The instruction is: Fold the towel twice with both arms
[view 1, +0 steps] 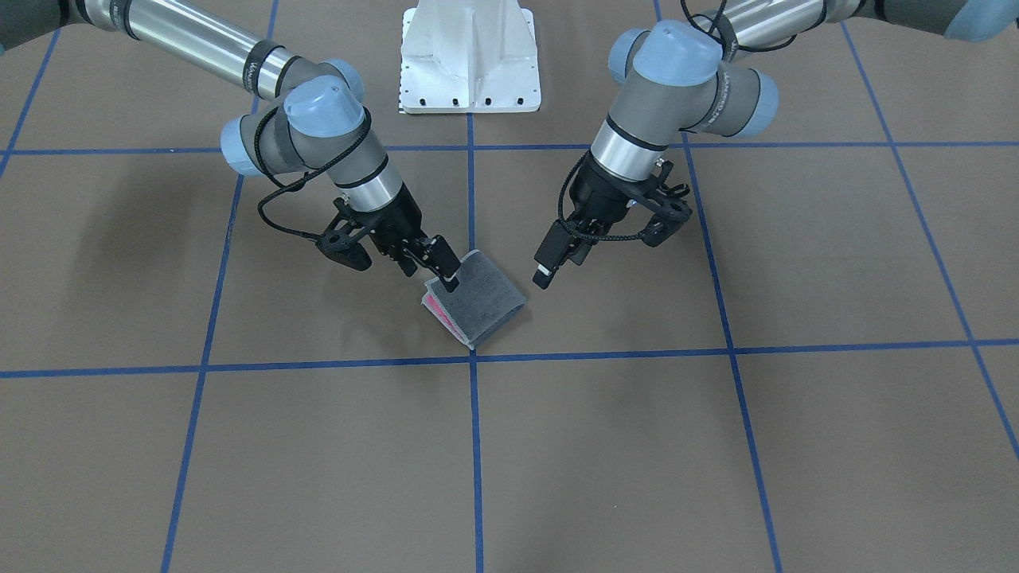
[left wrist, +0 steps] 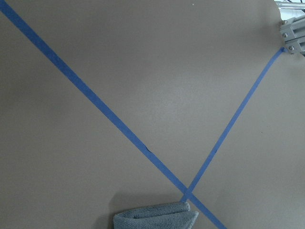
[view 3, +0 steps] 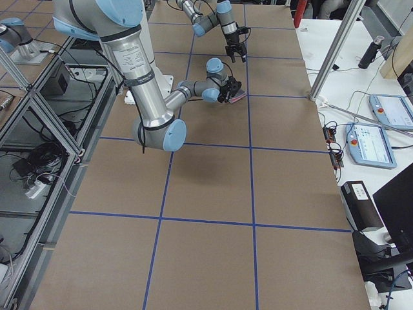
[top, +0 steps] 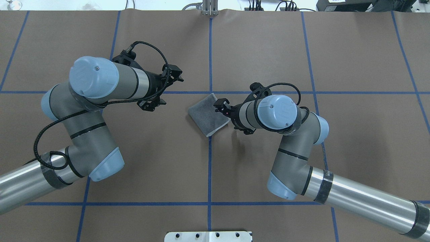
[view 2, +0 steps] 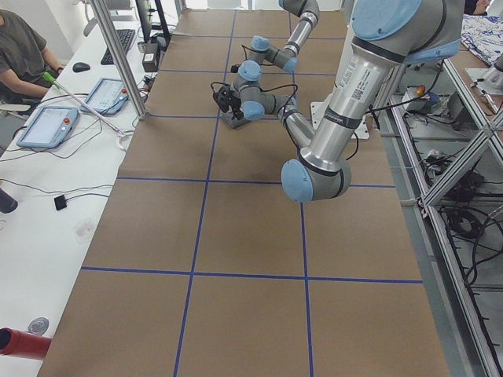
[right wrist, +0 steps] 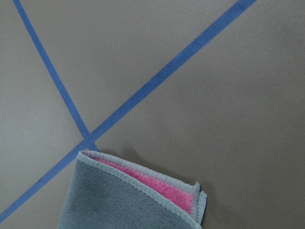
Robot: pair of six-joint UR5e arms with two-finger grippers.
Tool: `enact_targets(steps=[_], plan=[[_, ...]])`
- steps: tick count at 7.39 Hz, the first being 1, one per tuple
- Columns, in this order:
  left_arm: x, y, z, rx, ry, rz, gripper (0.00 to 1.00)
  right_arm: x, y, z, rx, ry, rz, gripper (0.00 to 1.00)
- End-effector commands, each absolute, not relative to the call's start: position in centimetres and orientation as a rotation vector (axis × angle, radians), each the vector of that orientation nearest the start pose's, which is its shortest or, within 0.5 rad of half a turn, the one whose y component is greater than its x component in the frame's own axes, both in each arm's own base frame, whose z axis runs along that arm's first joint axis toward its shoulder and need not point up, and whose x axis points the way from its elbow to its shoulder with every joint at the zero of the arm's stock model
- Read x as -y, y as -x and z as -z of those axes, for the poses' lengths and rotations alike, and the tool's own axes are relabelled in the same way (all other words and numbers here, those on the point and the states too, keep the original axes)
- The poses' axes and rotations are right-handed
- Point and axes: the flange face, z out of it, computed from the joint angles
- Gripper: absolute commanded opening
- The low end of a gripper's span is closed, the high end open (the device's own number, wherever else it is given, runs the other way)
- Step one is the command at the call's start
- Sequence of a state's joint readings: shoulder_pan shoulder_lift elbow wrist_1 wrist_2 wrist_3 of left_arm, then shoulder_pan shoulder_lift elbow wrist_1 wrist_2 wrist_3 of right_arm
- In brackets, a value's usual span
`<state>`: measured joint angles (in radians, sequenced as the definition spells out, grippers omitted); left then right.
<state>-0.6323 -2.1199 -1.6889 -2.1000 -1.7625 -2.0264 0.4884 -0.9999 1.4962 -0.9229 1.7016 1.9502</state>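
The towel (view 1: 486, 298) lies folded into a small square at a crossing of the blue tape lines, dark grey face up, with pink showing between the layers at one edge (right wrist: 157, 183). It also shows in the overhead view (top: 206, 117) and at the bottom of the left wrist view (left wrist: 157, 217). My right gripper (view 1: 430, 269) stands open at the towel's near corner, one finger over the cloth and nothing pinched. My left gripper (view 1: 557, 270) hangs open a little off the towel's other side, apart from it and holding nothing.
The white pedestal base (view 1: 470, 64) stands behind the towel between both arms. Brown table paper with a blue tape grid (view 1: 474, 358) spreads all round. A person (view 2: 20, 47) sits at a side desk with tablets beyond the table's long edge.
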Motion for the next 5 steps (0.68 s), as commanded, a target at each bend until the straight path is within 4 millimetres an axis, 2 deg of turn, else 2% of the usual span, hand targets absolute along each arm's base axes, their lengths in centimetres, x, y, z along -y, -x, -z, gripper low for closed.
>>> enact_targets(steps=[1, 3, 4, 5], plan=[[48.06, -46.29, -22.52, -1.244, 0.065, 0.835, 0.99, 43.48, 56.93, -28.62, 1.167, 0.068, -0.709, 0.53], [48.06, -46.29, -22.52, -1.244, 0.065, 0.835, 0.99, 43.59, 56.88, -28.8, 1.164, 0.068, -0.715, 0.46], [48.05, -46.28, -22.62, -1.243, 0.065, 0.835, 0.99, 43.75, 56.83, -28.9, 1.161, 0.062, -0.721, 0.36], [48.06, -46.29, -22.53, -1.244, 0.065, 0.835, 0.99, 43.84, 56.76, -28.9, 1.161, 0.061, -0.722, 0.2]])
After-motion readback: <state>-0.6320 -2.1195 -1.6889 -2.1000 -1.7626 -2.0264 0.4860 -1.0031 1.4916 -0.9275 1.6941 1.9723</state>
